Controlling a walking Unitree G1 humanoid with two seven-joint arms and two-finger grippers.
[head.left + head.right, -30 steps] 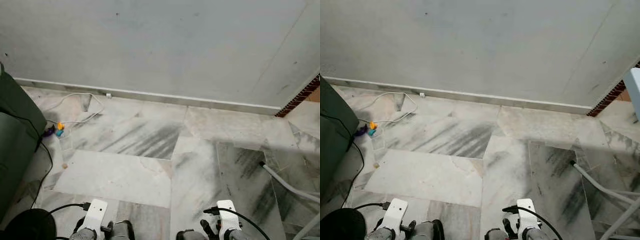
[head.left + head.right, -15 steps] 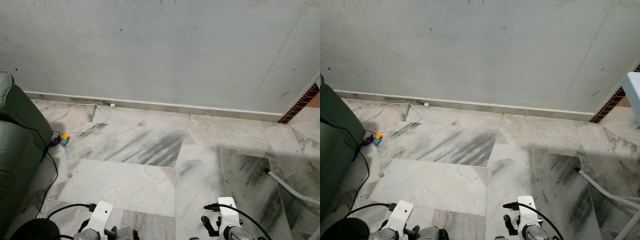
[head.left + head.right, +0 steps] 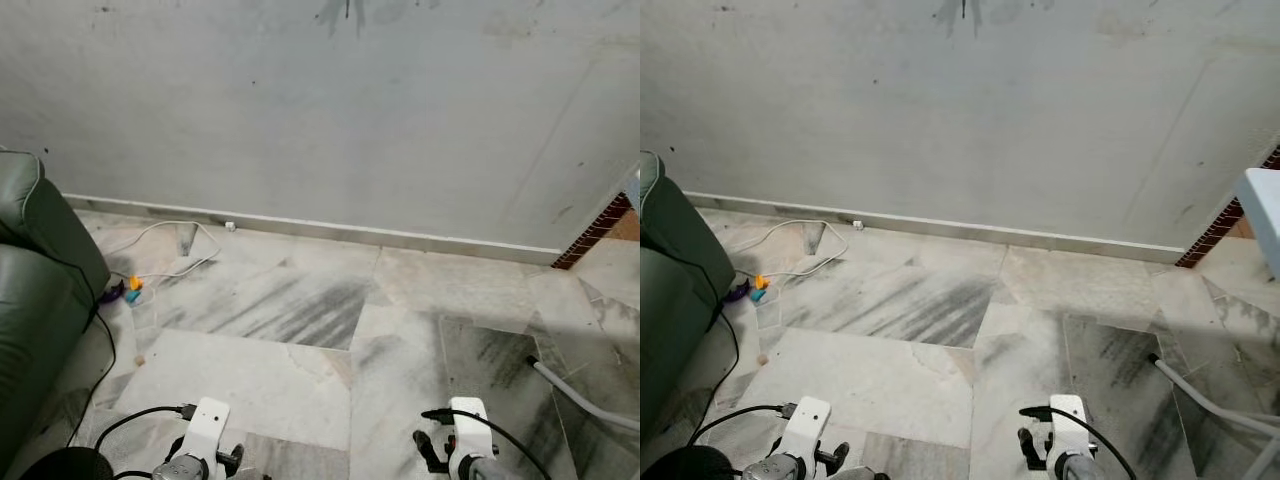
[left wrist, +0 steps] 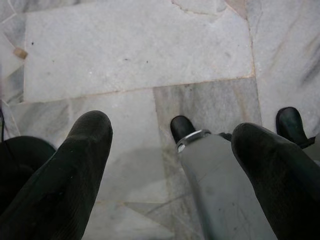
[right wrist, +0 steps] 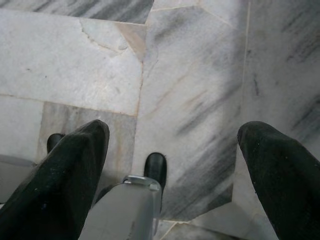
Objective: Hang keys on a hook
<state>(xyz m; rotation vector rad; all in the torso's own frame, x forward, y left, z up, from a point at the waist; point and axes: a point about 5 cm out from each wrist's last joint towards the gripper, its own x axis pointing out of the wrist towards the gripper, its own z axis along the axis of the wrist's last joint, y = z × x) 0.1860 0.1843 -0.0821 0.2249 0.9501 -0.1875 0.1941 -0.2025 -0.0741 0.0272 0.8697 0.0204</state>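
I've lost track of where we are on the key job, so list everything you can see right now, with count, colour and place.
wall: one, grey, scuffed, straight ahead
skirting: one, pale, along the wall's foot
floor: marble slabs, white and grey-streaked
sofa: one, dark green, at the left
white cable: one, looped on the floor by the skirting
small bits: orange, teal and purple, on the floor beside the sofa
black cable: one, running down along the sofa
white tube: one, on the floor at the right
brick edge: red-brown, far right
keys, hook: I cannot make out either
left tool: fingers apart, holding nothing, over the floor
right tool: fingers apart, holding nothing, over the floor
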